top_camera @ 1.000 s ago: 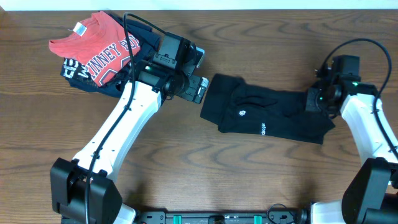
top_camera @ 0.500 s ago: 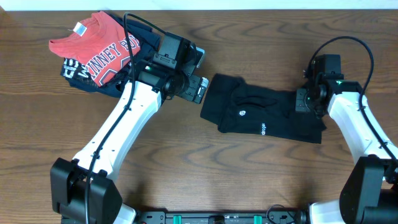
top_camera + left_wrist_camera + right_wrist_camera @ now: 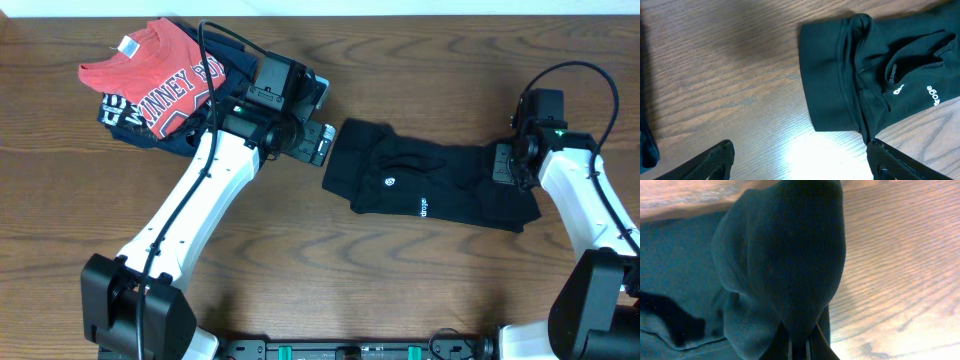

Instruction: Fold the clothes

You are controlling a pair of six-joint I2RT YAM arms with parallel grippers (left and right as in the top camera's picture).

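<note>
The black T-shirt [image 3: 420, 185] lies folded into a long band across the middle of the table, with small white logo marks on it. My right gripper [image 3: 506, 165] is at the shirt's right end, shut on a fold of the black fabric [image 3: 800, 270] and lifting it a little. My left gripper [image 3: 318, 143] is open and empty, just left of the shirt's left end. The left wrist view shows that folded end [image 3: 840, 80] beyond my open fingers [image 3: 800, 165].
A red T-shirt with white lettering [image 3: 160, 70] lies on a navy garment with white print [image 3: 125, 115] at the back left. Bare wooden table [image 3: 400, 290] runs along the front.
My right gripper first moved left and pushed the shirt's right end inward, then moved back right, drawing the end out again. The left arm has not moved.
</note>
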